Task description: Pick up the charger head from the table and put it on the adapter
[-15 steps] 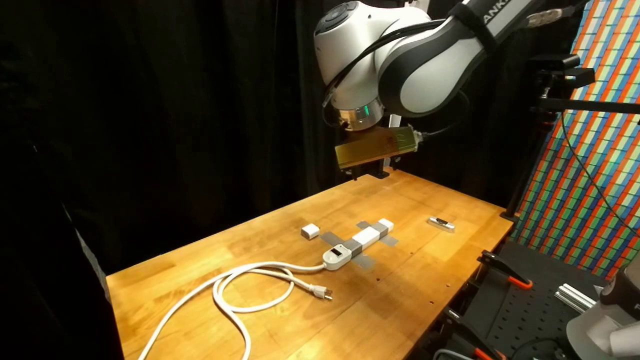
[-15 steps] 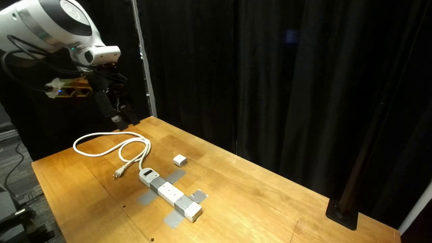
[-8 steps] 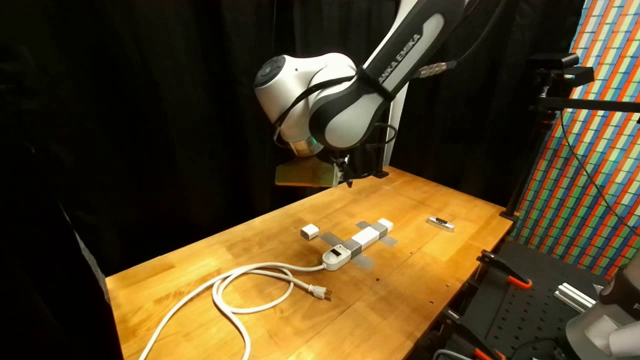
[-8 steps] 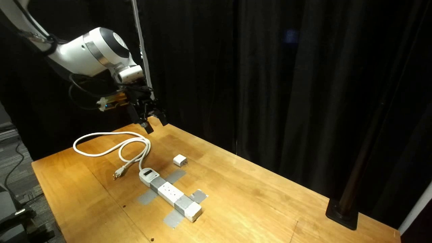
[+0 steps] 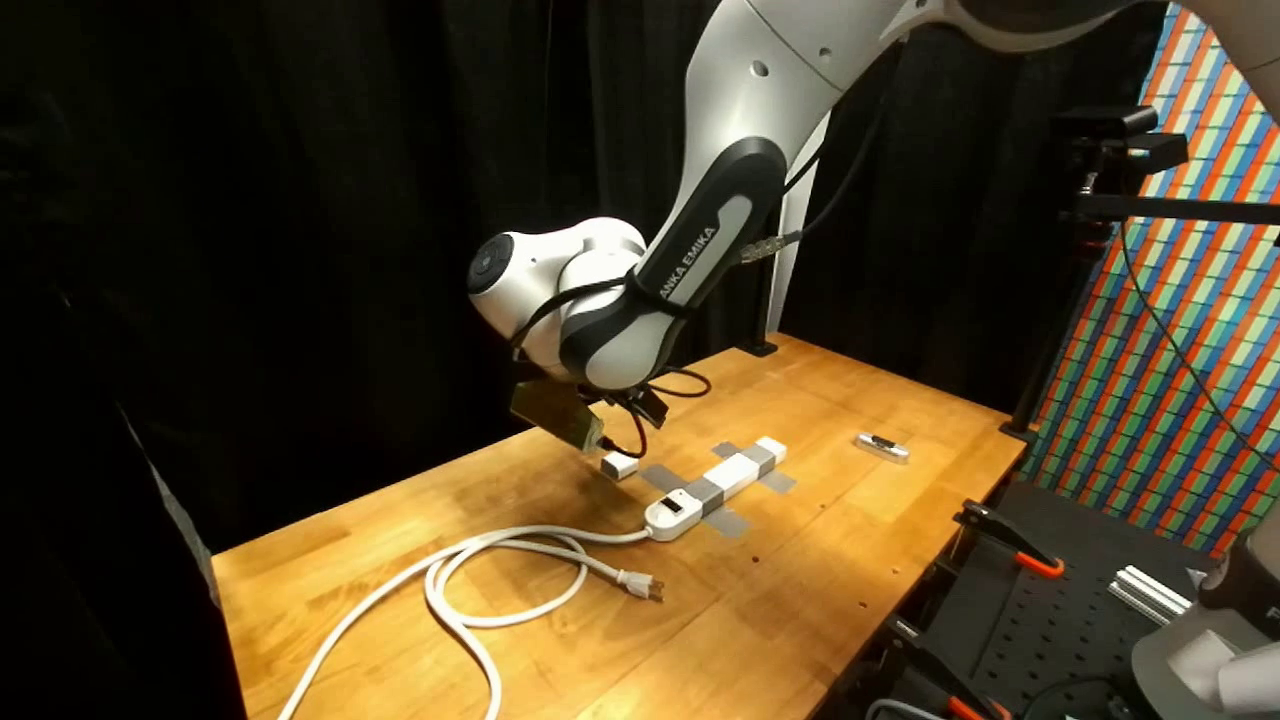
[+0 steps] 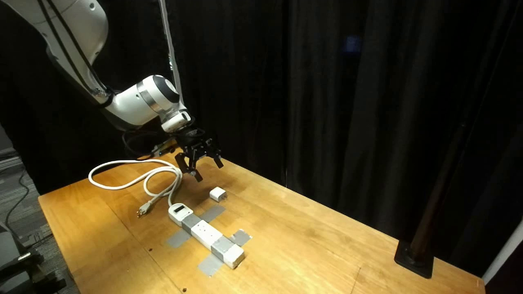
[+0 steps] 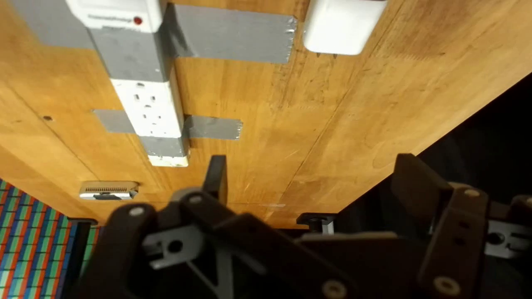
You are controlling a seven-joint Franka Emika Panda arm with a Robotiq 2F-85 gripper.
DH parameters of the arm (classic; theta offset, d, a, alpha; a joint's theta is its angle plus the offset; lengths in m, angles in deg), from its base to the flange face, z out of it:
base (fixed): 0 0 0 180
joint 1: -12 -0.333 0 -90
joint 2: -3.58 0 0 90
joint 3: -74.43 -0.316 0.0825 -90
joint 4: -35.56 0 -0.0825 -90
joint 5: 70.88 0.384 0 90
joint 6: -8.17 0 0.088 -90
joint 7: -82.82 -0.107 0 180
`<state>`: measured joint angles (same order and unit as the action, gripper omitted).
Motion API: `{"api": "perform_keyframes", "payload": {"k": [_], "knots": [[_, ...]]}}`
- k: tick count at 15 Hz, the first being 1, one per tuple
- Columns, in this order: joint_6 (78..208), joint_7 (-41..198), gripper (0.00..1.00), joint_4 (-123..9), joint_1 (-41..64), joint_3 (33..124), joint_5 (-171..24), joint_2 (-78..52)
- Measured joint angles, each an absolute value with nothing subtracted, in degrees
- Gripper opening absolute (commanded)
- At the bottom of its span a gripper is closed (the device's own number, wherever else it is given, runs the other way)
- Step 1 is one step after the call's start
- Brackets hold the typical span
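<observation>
In the wrist view, the top edge cuts off the charger head [image 7: 345,27] at 1 o'clock and the power strip [image 7: 144,91] at 10 o'clock. In an exterior view, the arm [image 5: 700,240] makes the jaws indistinct; the wrist view shows them spread. The charger head is a white, round-cornered block with two prongs [image 7: 335,55], resting on the counter [image 6: 310,237], apart from the power strip.

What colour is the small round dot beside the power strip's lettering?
The dot is red, clearest in the wrist view.

White charger head [image 6: 217,194], grey-banded white adapter [image 6: 206,233], orange-brown table [image 6: 306,237], black hand [image 6: 208,170], multicoloured grid-patterned panel [image 5: 1215,300].
</observation>
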<state>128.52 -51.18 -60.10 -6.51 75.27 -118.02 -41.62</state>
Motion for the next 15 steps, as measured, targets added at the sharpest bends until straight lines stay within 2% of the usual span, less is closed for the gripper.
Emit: {"api": "perform_keyframes", "payload": {"k": [14,15], "knots": [[128.53,-59.71,1.00,-45.76,-11.53,78.66,-118.30,-57.55],[128.50,-59.71,0.75,-44.93,-11.70,78.98,-118.51,-58.36]]}}
